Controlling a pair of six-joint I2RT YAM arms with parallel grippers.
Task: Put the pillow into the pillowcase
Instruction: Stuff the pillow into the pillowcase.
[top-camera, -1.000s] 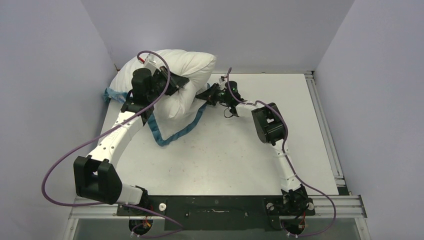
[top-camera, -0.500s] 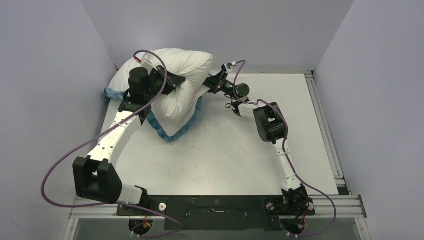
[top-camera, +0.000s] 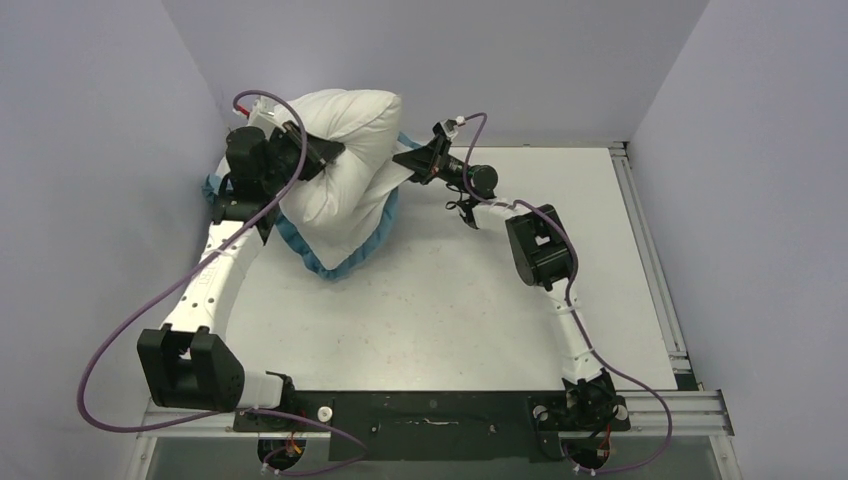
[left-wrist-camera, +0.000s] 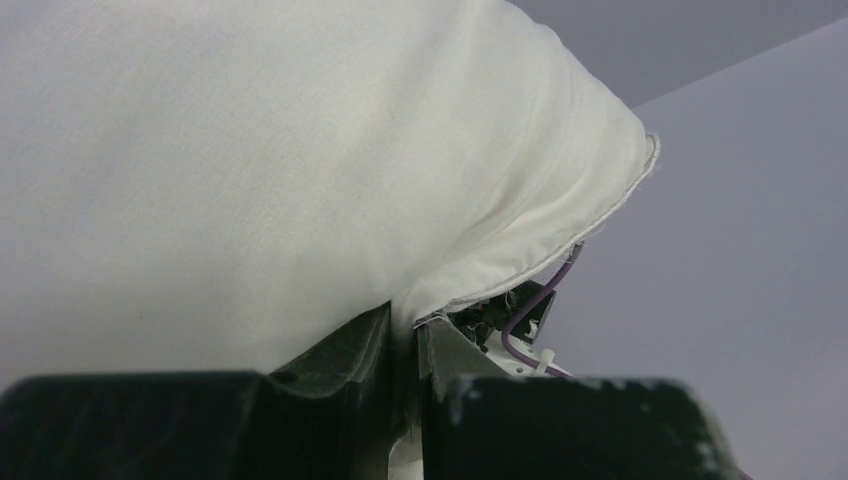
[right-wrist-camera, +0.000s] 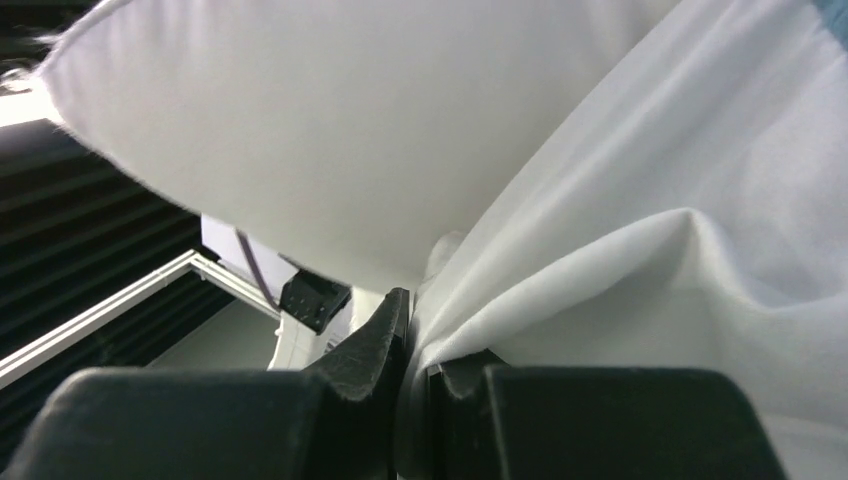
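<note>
The plump white pillow (top-camera: 345, 140) is raised at the back left of the table, its lower part sitting inside the pillowcase (top-camera: 340, 262), whose blue ruffled edge loops below and beside it. My left gripper (top-camera: 322, 155) is shut on a fold of the pillow's fabric; in the left wrist view the pillow (left-wrist-camera: 300, 170) bulges above the pinching gripper (left-wrist-camera: 408, 335). My right gripper (top-camera: 407, 163) is shut on the pillowcase's rim at the pillow's right side. In the right wrist view, thin white pillowcase cloth (right-wrist-camera: 650, 250) runs into the gripper (right-wrist-camera: 418, 335), with the pillow (right-wrist-camera: 350, 120) above it.
The white table (top-camera: 470, 300) lies between close lavender walls on the left, back and right. A metal rail (top-camera: 645, 250) runs along the table's right edge. A bit of blue cloth (top-camera: 212, 188) pokes out by the left wall. Purple cables loop off both arms.
My left gripper has carried the pillow up and to the left, toward the wall. My right gripper rose toward the back with the pillowcase rim, and the blue loop shifted left.
</note>
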